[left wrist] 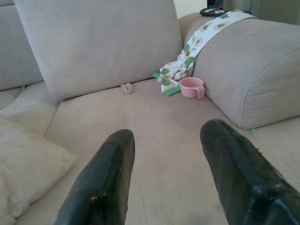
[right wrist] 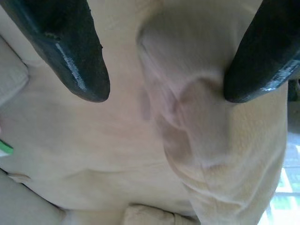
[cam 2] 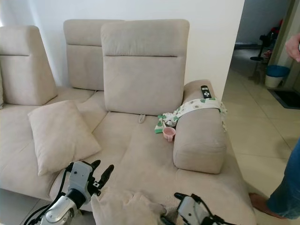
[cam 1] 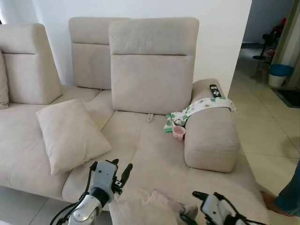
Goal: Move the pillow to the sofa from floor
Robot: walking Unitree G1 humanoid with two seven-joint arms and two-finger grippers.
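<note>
Three pillows are showing: one [cam 1: 70,133] lying on the sofa [cam 1: 159,159] seat, one [cam 1: 145,206] crumpled at its front edge, one partly in view at the far left. Three backrest cushions [cam 1: 152,65] are standing behind. One pink cup [cam 1: 179,132], one patterned cloth [cam 1: 201,108] and one remote [cam 1: 214,91] are sitting there too.

pink cup [cam 1: 179,132] on seat | remote [cam 1: 214,90] on armrest | patterned cloth [cam 1: 202,107] draped beside

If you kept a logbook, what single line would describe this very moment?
pillow at sofa front edge | right gripper jaws open around a fold of it | left gripper open, over seat | pink cup by armrest
</note>
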